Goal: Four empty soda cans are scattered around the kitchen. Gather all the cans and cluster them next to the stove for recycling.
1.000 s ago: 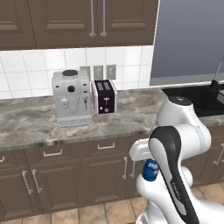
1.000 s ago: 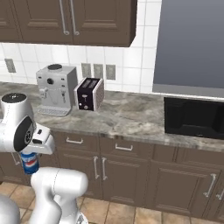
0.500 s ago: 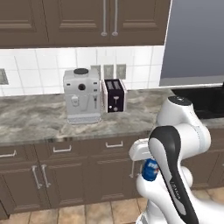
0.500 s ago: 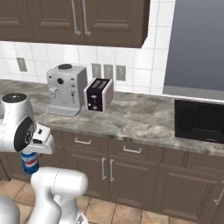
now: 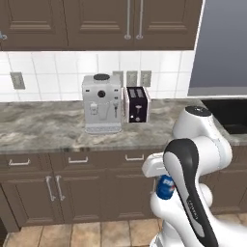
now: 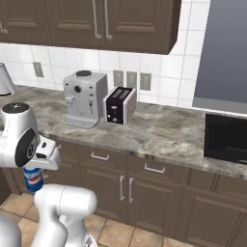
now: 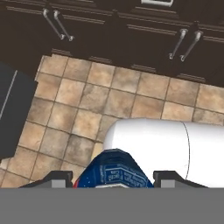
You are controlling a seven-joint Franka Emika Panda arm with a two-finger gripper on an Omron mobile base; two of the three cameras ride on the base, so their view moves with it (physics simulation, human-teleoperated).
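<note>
A blue soda can [image 5: 165, 187] with a white and red band hangs low in front of the cabinet doors, and my gripper [image 5: 163, 181] is shut on it. In the right base view the soda can [image 6: 33, 179] sits under the white hand, with the gripper [image 6: 35, 170] pointing down. The hand view looks down at the tiled floor past the can's blue top [image 7: 114, 173], with one dark fingertip on each side of it and the gripper [image 7: 113, 178] around it. The stove is out of view.
On the marble counter [image 5: 43, 130] stand a silver coffee machine [image 5: 101, 103] and a black toaster [image 5: 137, 104]. A black recess [image 6: 226, 137] lies in the counter to the right. Brown cabinets [image 6: 125, 188] run below, above a tan tile floor [image 7: 78, 109].
The whole scene has slid to the right in both base views, so the base has turned left on the spot. The can stays in the gripper, in the same pose.
</note>
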